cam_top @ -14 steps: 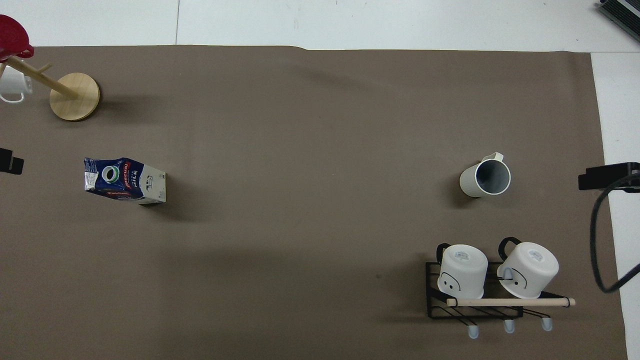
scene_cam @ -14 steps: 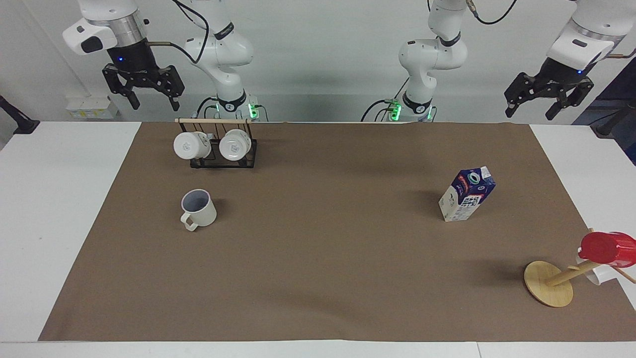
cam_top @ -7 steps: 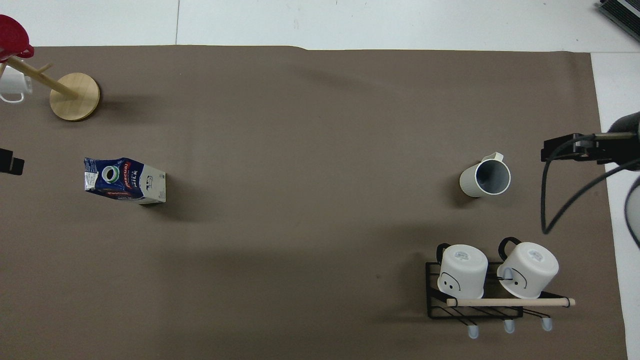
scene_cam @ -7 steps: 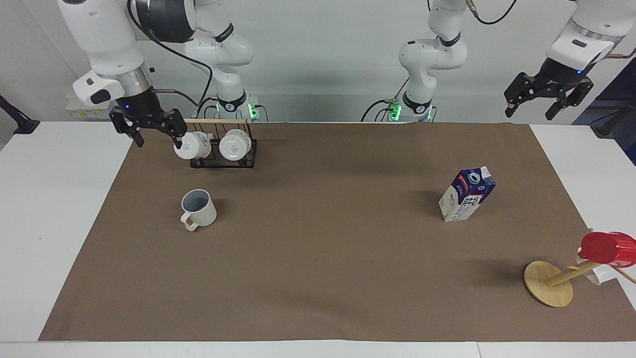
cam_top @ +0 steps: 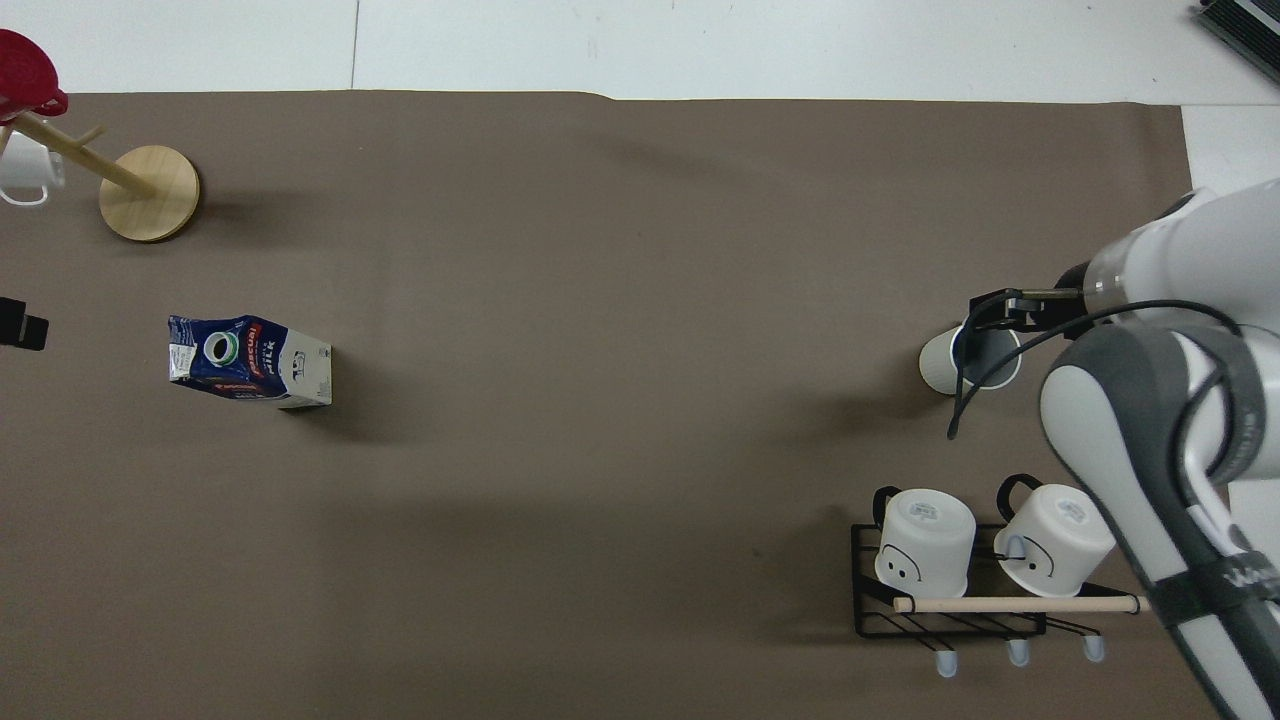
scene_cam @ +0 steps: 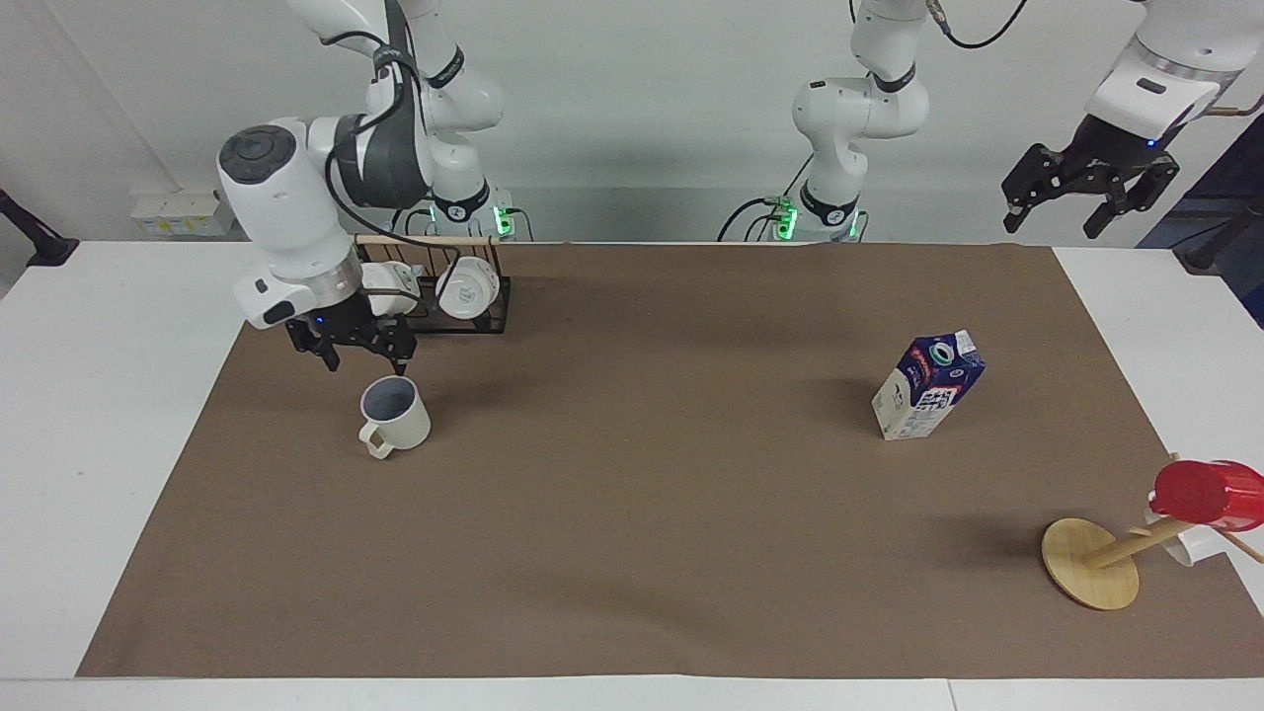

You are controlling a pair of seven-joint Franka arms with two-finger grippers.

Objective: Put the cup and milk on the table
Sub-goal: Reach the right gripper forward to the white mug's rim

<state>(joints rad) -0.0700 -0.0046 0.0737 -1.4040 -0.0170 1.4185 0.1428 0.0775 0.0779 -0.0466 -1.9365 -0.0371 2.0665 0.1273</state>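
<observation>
Having come down, right gripper [scene_cam: 364, 360] fingers apart just above cup [scene_cam: 394, 416], left gripper [scene_cam: 1089, 200] unmoved, open.

1. The room is bright and evenly lit from above; the white table [scene_cam: 118, 415] looks clean without harsh glare.
2. The brown mat [scene_cam: 632, 513] is matte and shows broad soft dark patches, one near its middle, others along its edge nearest the robots.
3. The milk [scene_cam: 928, 387] throws a short, soft-edged shadow on the mat toward the right arm's end of the table.
4. The cup [scene_cam: 395, 415] throws a faint shadow to the milk's side.
5. In the overhead view the right arm [cam_top: 1160, 400] looks slightly blurred close to the camera.
6. Straight edges stay straight in both views.
</observation>
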